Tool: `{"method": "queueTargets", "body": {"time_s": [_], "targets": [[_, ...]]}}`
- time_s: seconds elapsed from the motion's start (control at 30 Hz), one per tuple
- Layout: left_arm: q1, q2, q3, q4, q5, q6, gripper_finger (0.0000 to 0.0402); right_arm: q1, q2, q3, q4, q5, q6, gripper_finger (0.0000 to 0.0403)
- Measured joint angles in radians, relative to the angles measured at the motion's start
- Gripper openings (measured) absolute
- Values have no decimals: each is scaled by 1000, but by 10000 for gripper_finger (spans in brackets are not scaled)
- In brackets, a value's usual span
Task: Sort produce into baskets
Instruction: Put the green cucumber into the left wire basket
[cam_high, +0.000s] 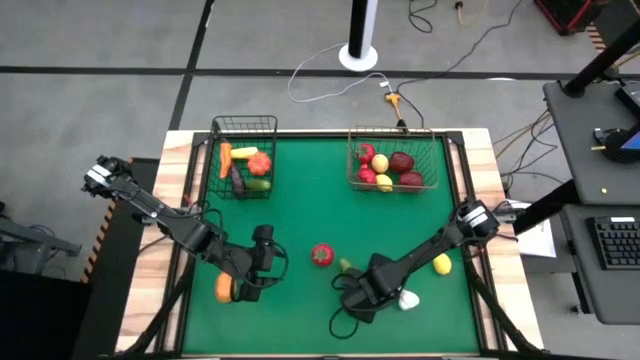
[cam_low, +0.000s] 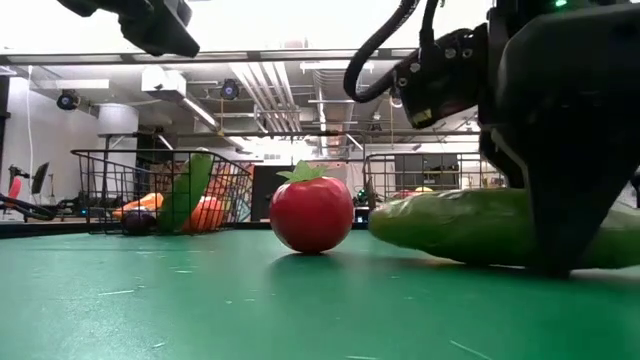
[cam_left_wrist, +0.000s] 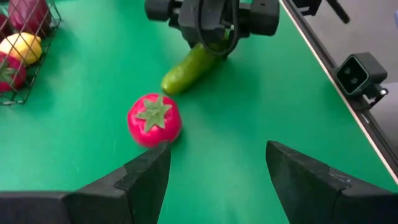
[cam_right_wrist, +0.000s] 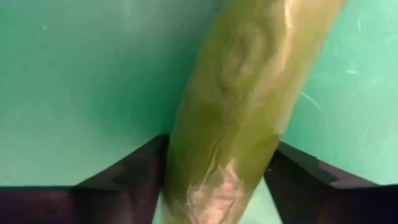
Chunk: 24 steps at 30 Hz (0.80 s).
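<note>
I take the red tomato (cam_high: 321, 255) as my landmark, on the green bench (cam_high: 300, 215). From above, my right gripper (cam_high: 352, 283) sits just beside the tomato, and its arm hides most of the green cucumber (cam_low: 470, 228). The low view shows that cucumber lying flat on the bench, touching a dark finger. My right wrist view shows it filling the gap between the jaws, and the jaws are closing on the cucumber.

My left gripper (cam_left_wrist: 217, 180) is on the tomato's other side, jaws wide with nothing between them. Only the view from above shows an orange piece (cam_high: 223, 288) under the left arm, half hidden.

Far past the tomato stand the dark basket (cam_high: 244, 155) and the wider basket (cam_high: 398, 160), both with produce inside. A yellow piece (cam_high: 441, 264) and a white piece (cam_high: 408, 299) lie beyond the right gripper. I can read no writing.
</note>
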Motion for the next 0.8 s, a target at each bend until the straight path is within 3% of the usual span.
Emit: {"method": "queueTargets", "body": {"time_s": [0.17, 0.43, 0.6, 0.8], "targets": [[0, 0, 0, 6, 1, 12, 246, 1, -6, 0, -1, -2, -20, 163], [-5, -5, -1, 89, 183, 149, 246, 31, -172, -2, -3, 98, -8, 160], [-5, -6, -11, 224, 212, 216, 246, 53, -280, -2, 84, 298, -89, 160], [-5, -7, -100, 490, 212, 273, 246, 45, -297, -1, 380, 521, -464, 160]]}}
